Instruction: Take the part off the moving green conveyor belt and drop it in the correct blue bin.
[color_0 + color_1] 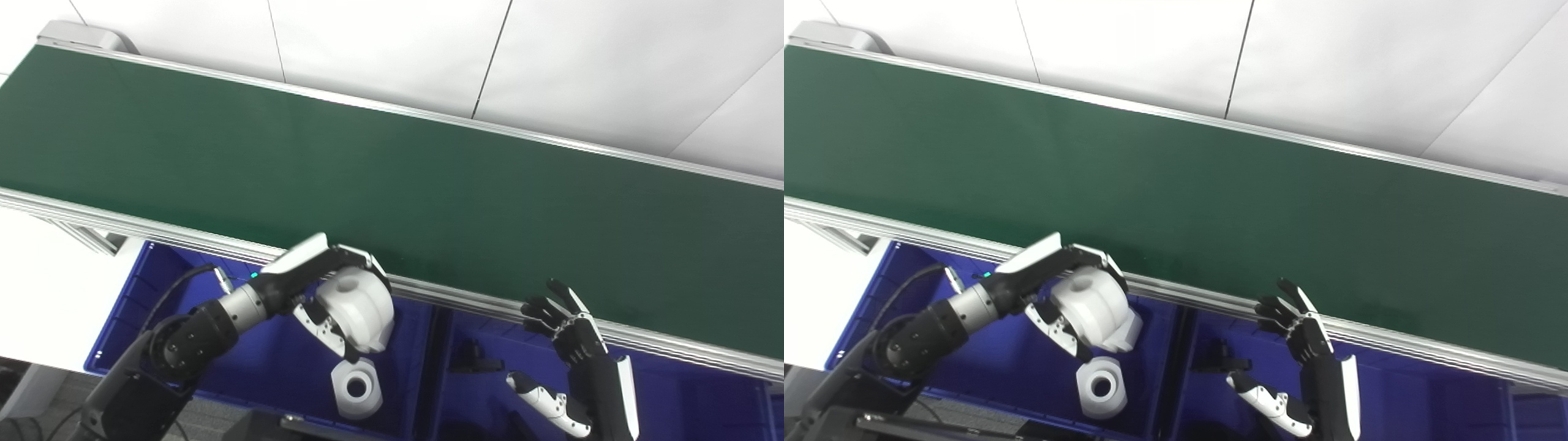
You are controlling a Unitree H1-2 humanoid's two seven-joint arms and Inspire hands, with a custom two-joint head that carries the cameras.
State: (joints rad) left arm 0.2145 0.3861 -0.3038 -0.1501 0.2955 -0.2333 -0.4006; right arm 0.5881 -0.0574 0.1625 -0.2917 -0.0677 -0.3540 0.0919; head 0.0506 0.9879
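White part (361, 309) number one, a rounded plastic piece with a hole in its top, sits in my left hand (324, 291), fingers wrapped over it from above and thumb pressed in from below. I hold it above the left blue bin (131, 294), just near of the conveyor's near rail (465, 300), so it is off the belt. A second white part (357, 387), blocky with a round bore facing up, lies on the floor of that same bin, directly below the held one and well clear of my hand. That makes three white parts in all, with another in that bin partly hidden behind the held one.

I count two blue bins side by side along the near side of the conveyor. The right blue bin (686, 392) holds more than one small black part (474, 360), one lying near its left wall.

My right hand (569, 340) hangs over the right bin with its fingers spread apart and pointing up toward the rail, thumb stretched out to the left; it holds nothing and touches nothing I can see.

One green conveyor belt (392, 177) runs across the scene from far left to near right, framed by silver rails. Beyond it I see white wall panels (380, 49).
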